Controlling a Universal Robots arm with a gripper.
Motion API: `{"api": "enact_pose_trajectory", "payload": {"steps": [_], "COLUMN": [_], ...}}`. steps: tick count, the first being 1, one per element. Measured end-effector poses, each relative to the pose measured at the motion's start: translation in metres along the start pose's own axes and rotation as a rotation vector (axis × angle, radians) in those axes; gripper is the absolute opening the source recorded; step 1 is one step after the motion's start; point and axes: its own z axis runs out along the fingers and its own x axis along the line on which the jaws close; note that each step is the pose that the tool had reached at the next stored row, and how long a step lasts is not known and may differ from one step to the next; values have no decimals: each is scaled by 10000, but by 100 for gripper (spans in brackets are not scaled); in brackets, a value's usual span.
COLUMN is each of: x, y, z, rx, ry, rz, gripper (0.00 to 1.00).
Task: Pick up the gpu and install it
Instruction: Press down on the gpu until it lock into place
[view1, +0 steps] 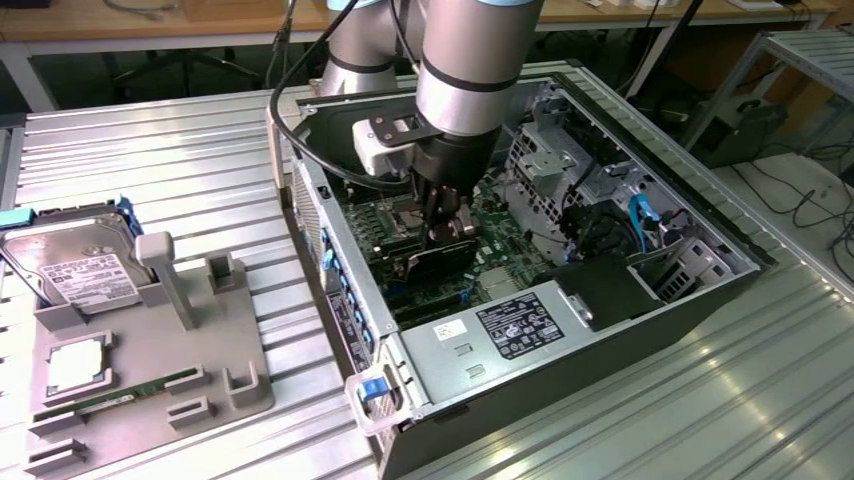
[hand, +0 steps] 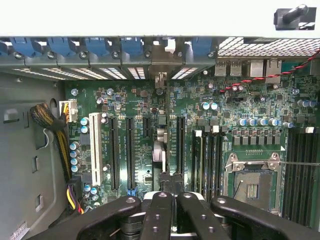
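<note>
One gpu (view1: 447, 258) stands on edge inside the open computer case (view1: 694, 290), low over the green motherboard (hand: 140, 125); from the wrist it appears edge-on as a thin dark strip (hand: 167, 182) below the fingers. Holding nothing, the gripper (view1: 445, 222) is pressed together over its upper edge. At nine o'clock from the case, a grey fixture tray (view1: 147, 360) carries a hard drive (view1: 74, 262) and a memory stick (view1: 100, 402)

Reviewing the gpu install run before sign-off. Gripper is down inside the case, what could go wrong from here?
1. The gripper is shut above the gpu edge-on over the motherboard; a slight tilt could miss the slot.
2. The arm's cable drapes over the case wall and may snag.
</note>
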Motion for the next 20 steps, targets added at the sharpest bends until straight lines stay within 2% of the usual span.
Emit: {"api": "enact_pose_trajectory", "payload": {"steps": [9,11,12,20], "x": [0,-1,0,11], "y": [0,15,15,16], "z": [0,0,0,43], "rx": [0,45,46,46], "ry": [0,21,35,37], "rz": [0,-1,-2,-3], "gripper": [11,11,11,11]}}
